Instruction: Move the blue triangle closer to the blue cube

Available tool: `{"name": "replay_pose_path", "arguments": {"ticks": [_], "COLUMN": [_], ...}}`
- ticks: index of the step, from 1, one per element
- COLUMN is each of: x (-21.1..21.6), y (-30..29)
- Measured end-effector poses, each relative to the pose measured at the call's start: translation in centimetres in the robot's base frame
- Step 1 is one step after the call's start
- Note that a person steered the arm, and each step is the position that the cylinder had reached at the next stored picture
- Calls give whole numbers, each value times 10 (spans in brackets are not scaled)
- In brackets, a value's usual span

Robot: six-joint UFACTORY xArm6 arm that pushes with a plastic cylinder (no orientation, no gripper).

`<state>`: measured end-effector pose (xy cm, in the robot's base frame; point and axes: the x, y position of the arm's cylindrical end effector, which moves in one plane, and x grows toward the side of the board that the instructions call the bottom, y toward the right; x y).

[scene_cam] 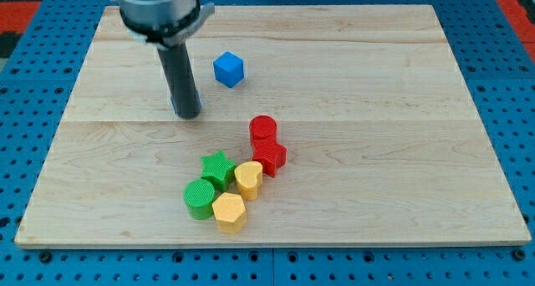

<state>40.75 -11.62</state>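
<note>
My tip [187,115] sat on the table [376,85] in the view's upper left, the dark rod rising straight from it to the grey mount at the view's top. The tool was only that bare rod, with nothing to open or close and nothing held. A sliver of blue [173,103] showed at the rod's left edge, just above the tip; it was probably the blue triangle, touching or just behind the rod, though too much was hidden for me to make out its shape. The blue cube [228,69] stood near, up and to the view's right of my tip, apart from the rod. Well below, toward the view's middle, the other blocks were bunched together: a red cylinder [262,129] touching a red block [270,155] beneath it, a yellow heart [248,179], a green star [217,169], a green cylinder [199,197] and a yellow hexagon [229,211].
</note>
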Motion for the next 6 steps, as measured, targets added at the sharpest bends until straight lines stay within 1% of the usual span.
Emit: {"name": "replay_pose_path", "arguments": {"ticks": [1,2,3,4,5,6], "x": [24,26,-24,-15,-22,-30], "y": [-2,-43,-67,19,84,122]}}
